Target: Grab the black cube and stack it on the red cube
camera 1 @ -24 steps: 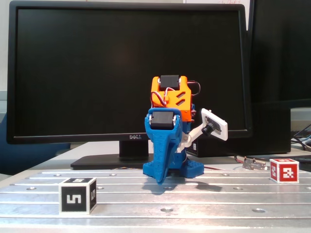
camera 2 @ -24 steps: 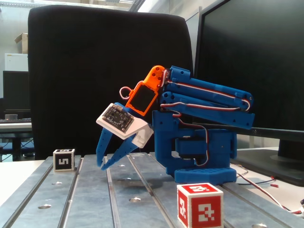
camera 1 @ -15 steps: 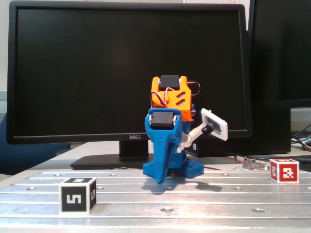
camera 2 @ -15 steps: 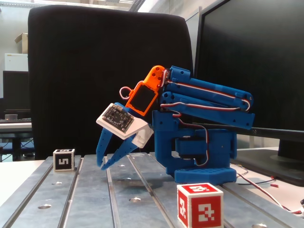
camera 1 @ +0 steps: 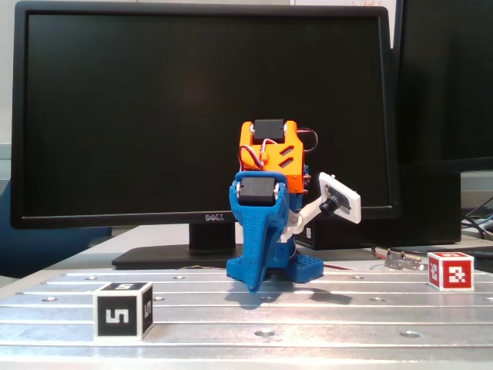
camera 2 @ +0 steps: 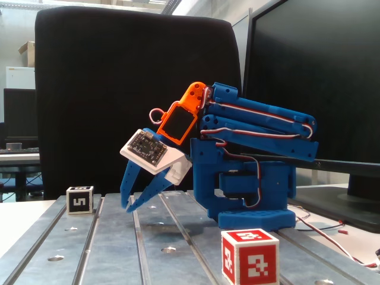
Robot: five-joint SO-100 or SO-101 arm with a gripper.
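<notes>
The black cube (camera 1: 123, 311) sits at the front left of the ribbed metal table in a fixed view; from the side it shows at the far left (camera 2: 79, 200). The red cube (camera 1: 451, 270) rests at the right edge, and in the side view it stands nearest the camera (camera 2: 250, 256). The blue arm is folded over its base at the table's middle. My gripper (camera 2: 126, 208) hangs nose-down just above the table, its fingertips meeting and nothing between them. Head-on, it (camera 1: 254, 284) tips somewhat toward the camera. It stands well apart from both cubes.
A large dark monitor (camera 1: 200, 108) and its stand (camera 1: 166, 256) rise behind the arm's base (camera 2: 255, 217). A black chair back (camera 2: 119, 89) fills the side view. A small circuit board (camera 1: 404, 260) with wires lies by the red cube. The table (camera 1: 323, 316) has grooves and screw holes.
</notes>
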